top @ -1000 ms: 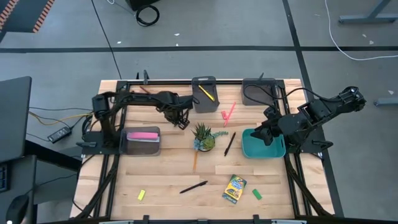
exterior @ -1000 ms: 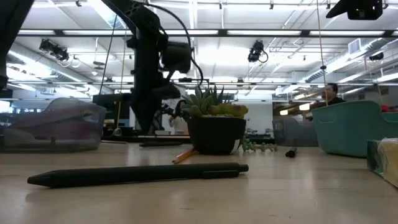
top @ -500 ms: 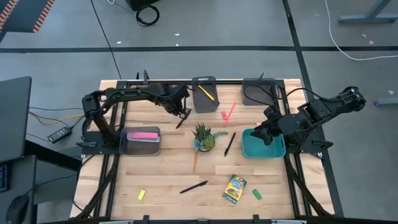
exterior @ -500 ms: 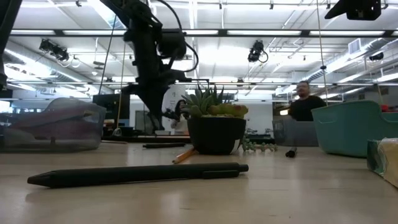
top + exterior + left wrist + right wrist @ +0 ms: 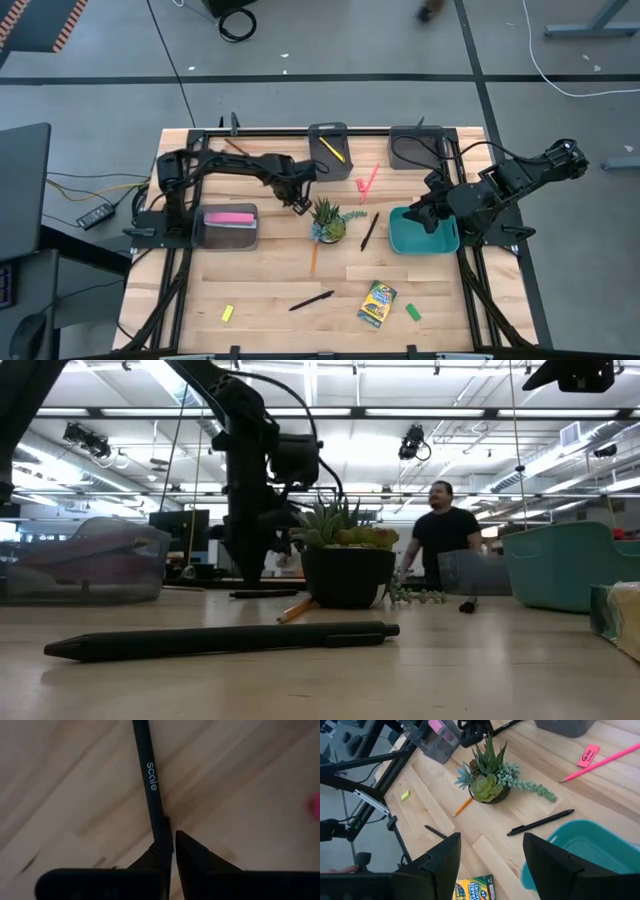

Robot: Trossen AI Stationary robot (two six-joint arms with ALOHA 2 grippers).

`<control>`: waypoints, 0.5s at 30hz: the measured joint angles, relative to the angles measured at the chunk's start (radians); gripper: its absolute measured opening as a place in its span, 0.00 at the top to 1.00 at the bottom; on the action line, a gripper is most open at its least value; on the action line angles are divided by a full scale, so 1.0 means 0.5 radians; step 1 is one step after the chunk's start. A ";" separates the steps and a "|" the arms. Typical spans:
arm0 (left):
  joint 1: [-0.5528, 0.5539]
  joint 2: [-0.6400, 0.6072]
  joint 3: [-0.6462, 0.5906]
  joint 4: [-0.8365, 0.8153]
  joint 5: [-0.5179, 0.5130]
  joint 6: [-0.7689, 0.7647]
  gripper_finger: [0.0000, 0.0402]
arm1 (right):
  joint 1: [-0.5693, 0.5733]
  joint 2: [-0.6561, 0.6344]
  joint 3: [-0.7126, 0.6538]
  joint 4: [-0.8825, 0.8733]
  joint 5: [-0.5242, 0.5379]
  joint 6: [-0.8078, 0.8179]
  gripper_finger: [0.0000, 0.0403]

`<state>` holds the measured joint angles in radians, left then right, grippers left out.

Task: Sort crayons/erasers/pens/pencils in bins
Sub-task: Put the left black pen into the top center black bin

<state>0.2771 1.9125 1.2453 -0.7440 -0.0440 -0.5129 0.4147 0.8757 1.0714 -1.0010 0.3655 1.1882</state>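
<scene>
Bins are sitting in four places on the pale wooden bench (image 5: 260, 270). The clear grey plastic tray (image 5: 230, 228) on the left side is holding a long pink bar (image 5: 230, 217). The narrow dark grey tray (image 5: 328, 152) at the far edge is holding a thin yellow pen (image 5: 332, 150). The grey tray (image 5: 414, 147) at the far right corner is showing nothing clear inside; its contents are hard to judge. The wide teal-green tray (image 5: 424, 232) on the right is lying partly under the right claw (image 5: 428, 215), whose fingers are standing wide apart and holding nothing.

The left claw (image 5: 299, 203) is hanging low just beside the small potted green plant (image 5: 326, 219) at mid-bench. In the left wrist view its fingers are nearly closed just over the end of a thin black pen (image 5: 150, 785), which is lying flat on the wood.

The near half of the bench is lying mostly open. There, a second black pen (image 5: 311, 300), the yellow-and-green printed crayon box (image 5: 377, 303), a small yellow eraser (image 5: 227, 313) and a small green eraser (image 5: 413, 312) are lying well apart. An orange pencil (image 5: 313, 258) is lying just near the plant, and a third black pen (image 5: 369, 231) is lying between plant and teal tray. A pink pencil (image 5: 371, 181) and a red-pink eraser (image 5: 360, 185) are lying beyond the plant.

A person (image 5: 440, 540) is standing in the room behind.
</scene>
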 joint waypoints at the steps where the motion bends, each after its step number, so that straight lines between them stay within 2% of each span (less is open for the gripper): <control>1: -0.001 0.006 0.000 -0.004 0.000 -0.003 0.94 | 0.000 -0.001 0.000 0.000 -0.001 0.007 0.45; 15: 0.001 0.012 0.001 0.072 -0.009 -0.052 0.85 | 0.000 0.000 0.000 0.000 -0.003 0.032 0.45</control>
<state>0.2775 1.9186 1.2457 -0.7082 -0.0486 -0.5388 0.4147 0.8757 1.0714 -1.0008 0.3641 1.2041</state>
